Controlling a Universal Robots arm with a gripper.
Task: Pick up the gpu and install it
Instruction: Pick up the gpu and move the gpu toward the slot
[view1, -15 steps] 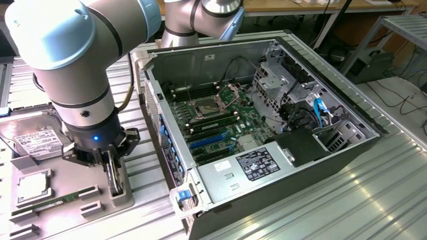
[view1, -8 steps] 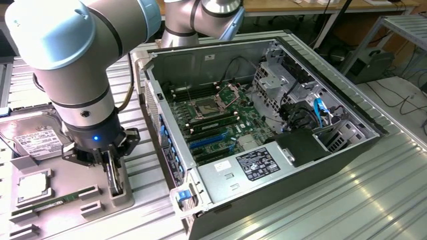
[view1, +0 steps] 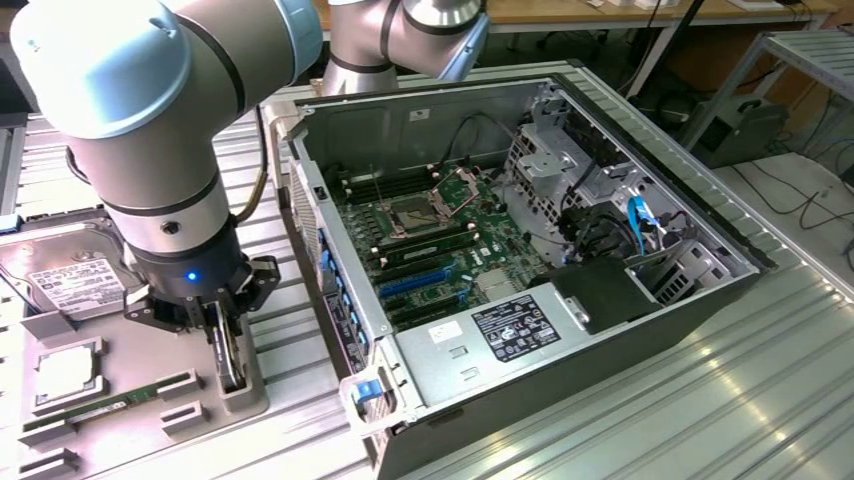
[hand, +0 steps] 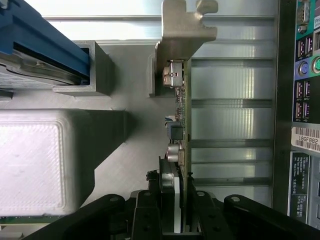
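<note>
Gripping gpu (hand: 186, 115) on edge | jaws clamped across its faces | long axis runs out from jaws toward bracket (hand: 182, 30) | card seated in grey holder (view1: 247, 395)

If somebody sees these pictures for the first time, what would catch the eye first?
The big grey robot arm dominates the exterior view's left, its gripper closed on a graphics card standing on edge in a grey holder. In the middle lies an open computer case with its green motherboard exposed.

Metal table (view1: 707, 400) carries computer case (view1: 447, 365), grey tray (view1: 134, 440).
</note>
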